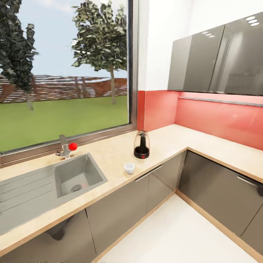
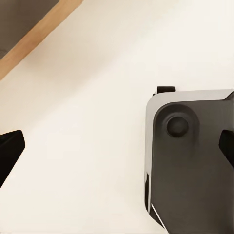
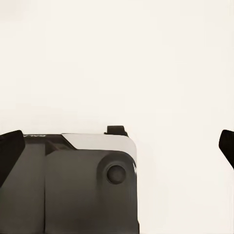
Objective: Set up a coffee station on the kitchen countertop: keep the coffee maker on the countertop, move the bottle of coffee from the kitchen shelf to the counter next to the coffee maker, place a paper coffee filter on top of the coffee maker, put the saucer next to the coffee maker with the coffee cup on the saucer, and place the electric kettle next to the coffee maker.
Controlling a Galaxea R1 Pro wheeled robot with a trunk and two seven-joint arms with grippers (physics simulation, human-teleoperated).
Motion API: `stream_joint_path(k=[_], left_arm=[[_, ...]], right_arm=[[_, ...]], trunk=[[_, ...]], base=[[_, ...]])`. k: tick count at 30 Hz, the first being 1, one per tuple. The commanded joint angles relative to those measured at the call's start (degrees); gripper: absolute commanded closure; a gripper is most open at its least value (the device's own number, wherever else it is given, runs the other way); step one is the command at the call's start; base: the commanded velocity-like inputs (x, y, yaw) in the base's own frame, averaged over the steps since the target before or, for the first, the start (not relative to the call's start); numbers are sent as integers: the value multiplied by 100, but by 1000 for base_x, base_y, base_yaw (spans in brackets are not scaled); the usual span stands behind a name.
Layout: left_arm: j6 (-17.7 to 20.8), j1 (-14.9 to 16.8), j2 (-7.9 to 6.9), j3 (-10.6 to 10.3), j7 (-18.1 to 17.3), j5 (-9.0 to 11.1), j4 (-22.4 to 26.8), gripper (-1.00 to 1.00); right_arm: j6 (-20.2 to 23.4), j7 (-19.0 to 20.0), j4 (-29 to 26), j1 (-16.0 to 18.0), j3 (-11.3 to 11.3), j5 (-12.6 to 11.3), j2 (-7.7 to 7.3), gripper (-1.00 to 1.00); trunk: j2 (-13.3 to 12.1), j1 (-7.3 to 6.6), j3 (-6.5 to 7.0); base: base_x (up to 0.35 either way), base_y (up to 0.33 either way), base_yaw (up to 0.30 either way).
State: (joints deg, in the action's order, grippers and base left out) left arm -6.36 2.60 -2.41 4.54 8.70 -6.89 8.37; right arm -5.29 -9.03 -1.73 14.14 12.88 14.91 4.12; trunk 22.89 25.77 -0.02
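On the beige countertop [image 1: 168,140], near the inner corner, stands the electric kettle [image 1: 141,145], a clear glass body on a black base. A small white coffee cup [image 1: 129,167] sits upright just in front of it, close to the counter's front edge. The coffee bottle, paper filter, saucer and coffee maker are out of view. My left gripper [image 2: 118,148] points down at the pale floor, its dark fingertips [image 2: 9,152] spread wide and nothing between them. My right gripper [image 3: 118,146] is open in the same way, over the floor.
A steel sink [image 1: 75,177] with a drainboard and a red-knobbed faucet [image 1: 67,147] lies left of the cup, under a large window. Grey base cabinets [image 1: 215,190] form an L-shaped corner, with wall cabinets [image 1: 219,58] above. The robot's dark base [image 2: 192,161] shows under both wrists.
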Motion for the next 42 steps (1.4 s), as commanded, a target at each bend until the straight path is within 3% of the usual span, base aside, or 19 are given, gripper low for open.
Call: stream_joint_path(k=[1, 12, 37, 38, 42], left_arm=[[-23, 4, 3, 47, 9, -59, -11, -100], [-23, 4, -4, 51, 11, -58, -28, -100], [-8, -4, -97, 18, 35, -74, -163, -100], [78, -31, -148, 14, 21, -99, -222, -100], [87, -62, -196, 7, 25, -101, -314, -100]], right_arm=[[-17, -19, 5, 1, 47, 56, 1, -100], [-17, -15, -9, 1, 47, 59, 2, -100], [-17, -32, -29, 1, 75, 43, 29, -100], [-16, -39, -969, 1, 81, 52, -15, -100], [-85, -37, -1980, 1, 72, 37, 23, -100]], trunk=[[3, 2, -2], [3, 2, -2], [3, 2, 42], [3, 2, 42], [3, 2, 42]], base=[[0, 0, 277], [0, -60, 215], [0, -11, -11], [0, 0, 0], [0, 0, 0]])
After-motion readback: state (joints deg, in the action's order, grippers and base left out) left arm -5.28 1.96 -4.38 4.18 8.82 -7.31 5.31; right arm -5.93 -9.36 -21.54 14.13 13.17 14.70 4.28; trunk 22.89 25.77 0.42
